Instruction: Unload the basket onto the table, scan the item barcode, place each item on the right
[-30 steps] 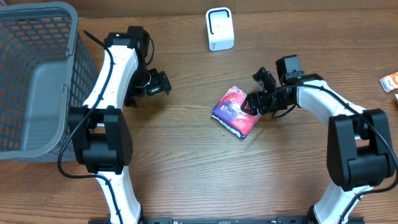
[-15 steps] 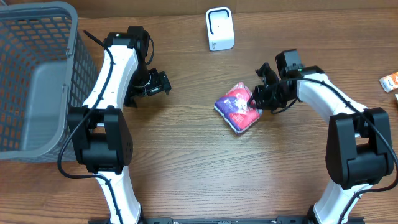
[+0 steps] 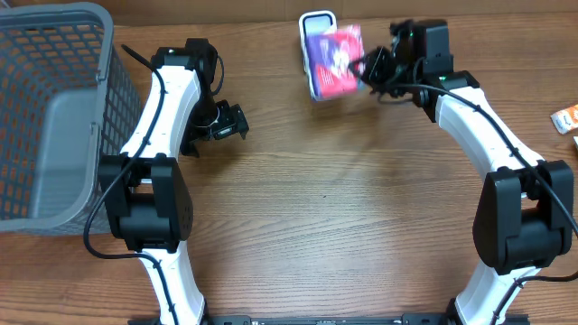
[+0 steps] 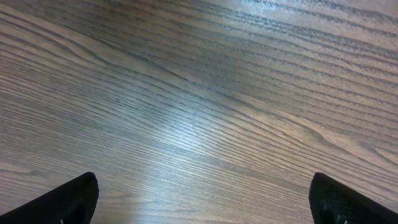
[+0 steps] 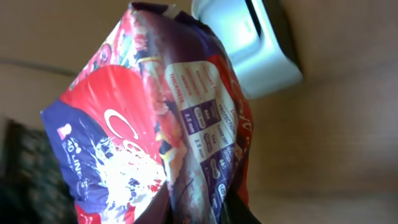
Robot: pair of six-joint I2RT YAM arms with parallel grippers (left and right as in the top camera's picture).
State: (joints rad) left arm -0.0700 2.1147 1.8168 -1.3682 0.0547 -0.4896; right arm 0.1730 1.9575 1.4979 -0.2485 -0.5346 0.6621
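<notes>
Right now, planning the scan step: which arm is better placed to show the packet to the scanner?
Right. The right gripper is shut on the packet, held at the scanner; the left gripper is open, empty, far from both.

The left arm (image 3: 167, 99) and right arm (image 3: 474, 126) have white shells, black joints and black cables.

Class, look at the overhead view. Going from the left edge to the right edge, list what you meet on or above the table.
Gray basket → left gripper → purple packet → right gripper → orange wrapper at the edge. The white scanner is left out: the packet overlaps it.
</notes>
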